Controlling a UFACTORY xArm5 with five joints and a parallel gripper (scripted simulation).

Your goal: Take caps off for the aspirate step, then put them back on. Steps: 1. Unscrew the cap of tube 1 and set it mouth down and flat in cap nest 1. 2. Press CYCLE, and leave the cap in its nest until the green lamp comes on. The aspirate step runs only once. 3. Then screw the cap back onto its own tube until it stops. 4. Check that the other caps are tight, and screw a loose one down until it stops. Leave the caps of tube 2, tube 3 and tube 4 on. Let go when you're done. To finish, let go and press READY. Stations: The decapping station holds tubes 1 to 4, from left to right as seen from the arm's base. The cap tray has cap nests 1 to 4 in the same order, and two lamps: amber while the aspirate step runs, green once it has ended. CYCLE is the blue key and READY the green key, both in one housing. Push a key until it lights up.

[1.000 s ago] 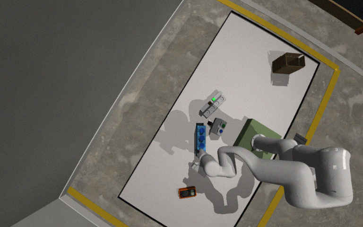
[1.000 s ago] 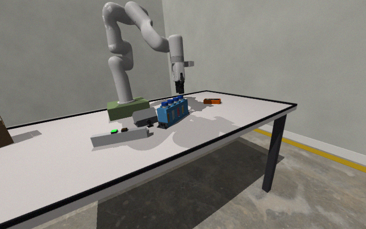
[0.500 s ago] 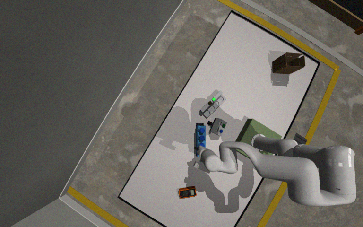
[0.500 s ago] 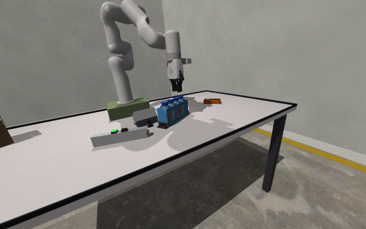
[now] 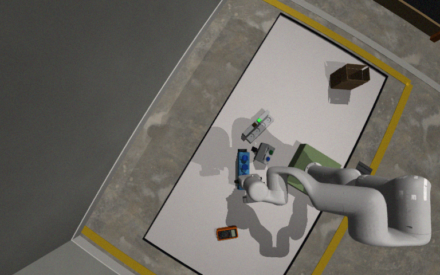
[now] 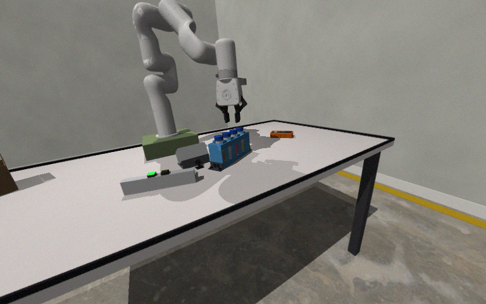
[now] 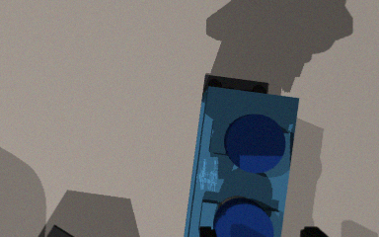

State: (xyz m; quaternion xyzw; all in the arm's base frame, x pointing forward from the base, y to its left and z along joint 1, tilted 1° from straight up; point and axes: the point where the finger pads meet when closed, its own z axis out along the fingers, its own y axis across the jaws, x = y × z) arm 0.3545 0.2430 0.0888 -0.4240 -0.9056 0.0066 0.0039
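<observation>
You will find the green lamp (image 5: 258, 120) on the cap tray (image 6: 157, 183) lit, its nests bare as far as the top view shows, and all four blue caps (image 6: 229, 133) seated on the tubes in the blue rack (image 6: 229, 150); I judge the uncap, cycle and recap steps done, with the tightness check under way and the green key (image 5: 271, 151) not yet pressed. Your gripper (image 6: 231, 116) hangs above the rack's far end, fingers partly apart and holding nothing. The rack is a matte, opaque blue block; the caps are smooth round discs, the tray and key box (image 5: 263, 153) matte grey slabs, all on a flat white tabletop (image 6: 322, 150) with a black edge.
</observation>
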